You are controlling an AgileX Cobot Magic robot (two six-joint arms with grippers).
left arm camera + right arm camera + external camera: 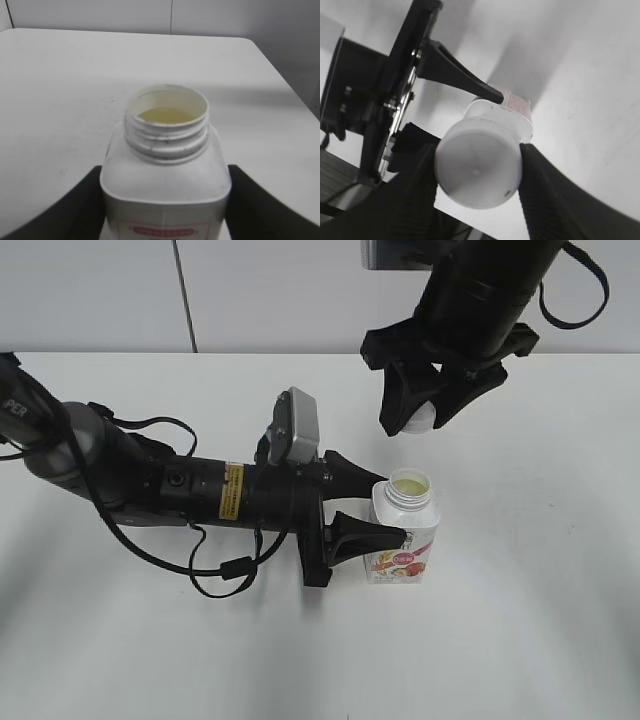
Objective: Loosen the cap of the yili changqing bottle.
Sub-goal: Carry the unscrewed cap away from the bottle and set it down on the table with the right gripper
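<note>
The yili changqing bottle (404, 540) stands upright on the white table, white and squarish with a red-pink label. Its threaded neck (166, 131) is open and pale liquid shows inside. My left gripper (385, 510) is shut on the bottle's body, one jaw on each side; in the left wrist view (165, 200) the jaws press both flanks. My right gripper (418, 420) is shut on the white cap (421, 420) and holds it in the air above and behind the bottle. In the right wrist view the cap (478, 167) sits between the jaws, with the bottle (517, 107) below.
The white table (540, 590) stretches around the bottle. A pale wall (260, 290) rises behind it. The left arm (160, 485) with its cables lies low across the table's left half. The table's far right edge (280, 75) shows in the left wrist view.
</note>
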